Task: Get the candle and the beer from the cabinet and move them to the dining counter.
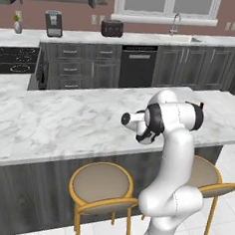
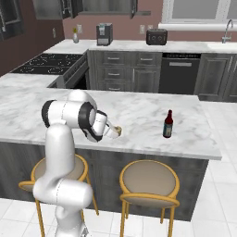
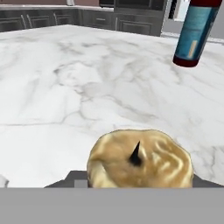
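- Dining counter [image 2: 139,115]: long marble top over dark base, mostly bare around the two task items.
- Back worktop [image 1: 145,39] along the far wall with sink and faucet [image 1: 175,25], dark base cabinets with drawers below, black dishwasher front [image 1: 137,66].
- Cooktop [image 2: 46,62] at the left end of the room.
- Wall cabinet [image 2: 55,8] at top, door state unclear from here.
- Two round yellow-legged stools [image 2: 149,183] tucked against counter's near side, just beside the arm's base.
- Coffee machine [image 2: 104,34], toaster [image 2: 156,36], small white vase [image 2: 75,36] on the back worktop, well apart from the work area.
- Beer [image 2: 168,124]: upright on dining counter, toward its right end, apart from the claw; nothing between them. In hand view, tilted at upper right because of camera roll.
- Gripper [image 2: 116,132]: low at counter's near edge, part-open jaws closed around the candle.
- Candle [image 3: 140,159]: pale yellow, stubby, dark wick up, sitting between the finger tips just above or on the marble; contact with the top cannot be told.
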